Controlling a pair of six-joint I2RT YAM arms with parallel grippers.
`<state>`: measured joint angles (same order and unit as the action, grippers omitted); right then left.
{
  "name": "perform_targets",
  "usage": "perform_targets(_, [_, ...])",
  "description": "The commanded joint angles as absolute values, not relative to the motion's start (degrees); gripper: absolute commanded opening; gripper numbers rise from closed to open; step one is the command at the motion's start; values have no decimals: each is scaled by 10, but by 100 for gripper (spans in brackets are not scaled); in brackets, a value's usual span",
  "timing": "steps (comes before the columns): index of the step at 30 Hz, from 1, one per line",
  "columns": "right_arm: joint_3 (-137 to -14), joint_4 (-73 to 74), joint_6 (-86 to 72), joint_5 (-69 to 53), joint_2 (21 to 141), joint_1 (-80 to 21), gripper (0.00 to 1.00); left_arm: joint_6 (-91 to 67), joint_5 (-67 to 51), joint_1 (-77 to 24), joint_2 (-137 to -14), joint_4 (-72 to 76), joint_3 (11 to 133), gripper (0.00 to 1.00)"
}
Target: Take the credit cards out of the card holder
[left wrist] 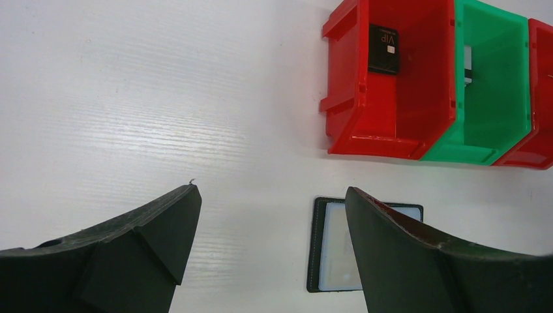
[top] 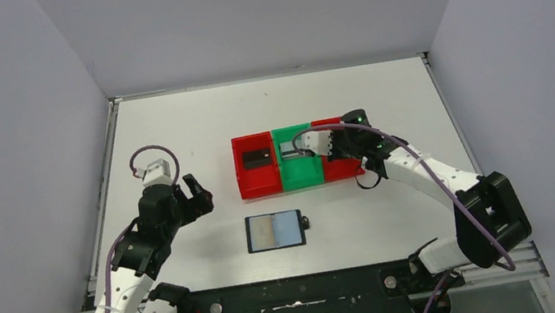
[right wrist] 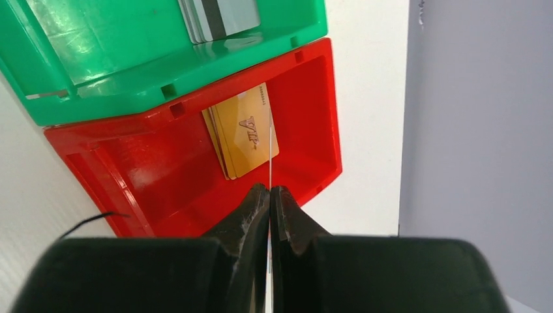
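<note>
Flat black bifold card holder (top: 274,231) with bluish-grey inner pockets lies open and flat on the white table (top: 171,131), near centre. Its small side tab (top: 305,222) is on the right edge, and it is apart from both grippers. Farther back sits a row of three joined plastic bins: left red bin (top: 258,188), middle green bin (top: 301,179), right red bin (top: 343,170). Small thin black card (top: 256,158) marked VIP lies flat in the left red bin. Silver-grey cards (right wrist: 218,16) with a dark stripe lie in the green bin. Gold cards (right wrist: 244,137) marked VIP, a small stack, lie on the floor of the right red bin. Right gripper (right wrist: 269,190) hangs over the right red bin, fingers pinched together on a thin card (right wrist: 269,150). The card is seen edge-on, upright over the gold cards. Its colour cannot be told, nor whether its far end touches the stack. Left gripper (left wrist: 272,192) hovers over bare table, left of the card holder and near-left of the bins. Its fingers (left wrist: 156,241) are spread wide, holding nothing. In the left wrist view the card holder shows just inside the right finger, partly hidden behind it.
</note>
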<state>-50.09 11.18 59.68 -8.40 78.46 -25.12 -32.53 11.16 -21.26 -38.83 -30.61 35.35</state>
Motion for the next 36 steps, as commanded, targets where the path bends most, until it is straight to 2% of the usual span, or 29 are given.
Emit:
perform_targets(1, [-521,74,615,-122,806,-240,0,-320,113,-210,-386,-282,363,83])
perform_targets(10, [-527,46,626,-185,842,-210,0,-318,110,-210,-390,-281,363,83])
perform_targets(24, [-590,13,658,-159,950,-204,0,-318,112,-209,-392,-282,363,83])
perform_targets(34, [-588,-14,664,-145,989,-204,0,-317,111,-207,-394,-280,363,83])
perform_targets(36, [-584,-12,664,-140,991,-205,5,-317,111,-207,-395,-281,363,83])
